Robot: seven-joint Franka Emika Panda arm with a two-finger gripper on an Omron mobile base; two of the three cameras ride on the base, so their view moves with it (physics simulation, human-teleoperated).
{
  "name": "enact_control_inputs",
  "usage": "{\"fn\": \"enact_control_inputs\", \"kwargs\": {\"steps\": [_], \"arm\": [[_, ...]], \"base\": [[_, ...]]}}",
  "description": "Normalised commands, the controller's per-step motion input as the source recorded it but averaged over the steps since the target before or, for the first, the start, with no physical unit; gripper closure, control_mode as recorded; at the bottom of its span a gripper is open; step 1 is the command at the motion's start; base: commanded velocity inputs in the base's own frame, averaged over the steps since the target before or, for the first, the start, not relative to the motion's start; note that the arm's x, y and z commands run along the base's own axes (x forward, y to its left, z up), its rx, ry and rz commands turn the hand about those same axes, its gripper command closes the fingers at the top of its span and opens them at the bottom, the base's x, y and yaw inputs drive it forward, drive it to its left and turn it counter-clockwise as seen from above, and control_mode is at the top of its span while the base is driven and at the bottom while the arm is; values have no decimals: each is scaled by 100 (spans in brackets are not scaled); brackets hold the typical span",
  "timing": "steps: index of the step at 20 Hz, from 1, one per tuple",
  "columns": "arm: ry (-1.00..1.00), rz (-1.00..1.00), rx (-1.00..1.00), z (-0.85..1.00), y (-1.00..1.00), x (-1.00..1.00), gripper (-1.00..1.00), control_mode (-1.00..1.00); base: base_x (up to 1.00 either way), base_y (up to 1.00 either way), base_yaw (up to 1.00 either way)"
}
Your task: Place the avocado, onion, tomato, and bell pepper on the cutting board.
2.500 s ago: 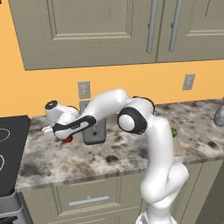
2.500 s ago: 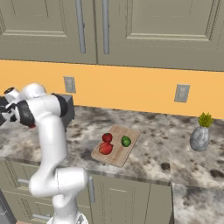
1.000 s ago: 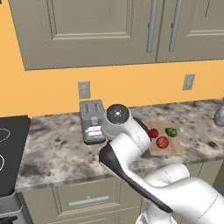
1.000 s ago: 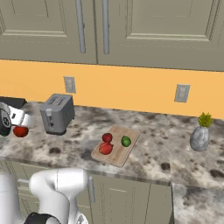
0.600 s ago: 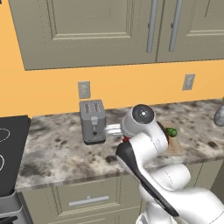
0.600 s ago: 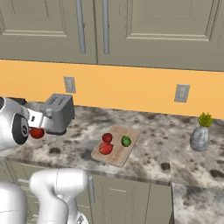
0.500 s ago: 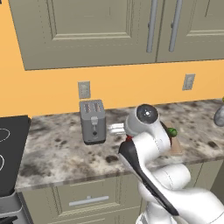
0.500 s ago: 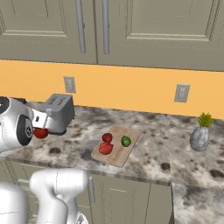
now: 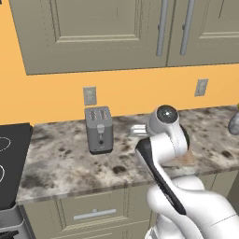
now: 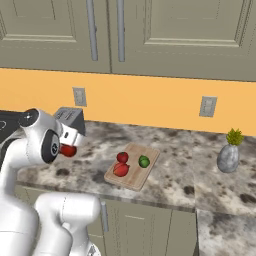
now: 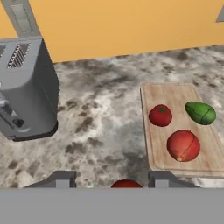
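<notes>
The light tan cutting board [image 10: 132,166] lies on the granite counter. It carries the green avocado [image 10: 144,161], a small red tomato [image 11: 160,115] with a green stem and a bigger reddish onion [image 11: 183,145]. My gripper [image 10: 68,150] hangs over the counter between the toaster and the board's left edge, shut on a red bell pepper [image 10: 68,150]. In the hand view the pepper [image 11: 126,183] peeks up between the two dark fingertips [image 11: 64,179], and the board [image 11: 153,144] lies ahead to the right. My own arm covers most of the board [image 9: 186,160] in the left base view.
A grey toaster [image 9: 98,129] stands at the back of the counter, left of the gripper. A speckled vase with a plant [image 10: 228,155] sits far right. A black stove [image 9: 9,163] borders the counter's left end. Bare granite [image 11: 109,113] lies between toaster and board.
The arm has swung from left of the toaster to its right, carrying the red pepper toward the board. The items on the board have not moved.
</notes>
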Motion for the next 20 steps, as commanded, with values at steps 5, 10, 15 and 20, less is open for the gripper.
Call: {"fn": "enact_control_inputs", "kwargs": {"steps": [5,10,15,20], "arm": [[13,-11,0,0,-53,66,100,-100],[13,-6,0,4,-42,62,100,-100],[10,-5,0,10,-33,51,100,-100],[5,-4,0,0,-35,33,100,-100]], "base": [[0,0,0],[0,0,0],[0,0,0],[0,0,0]]}}
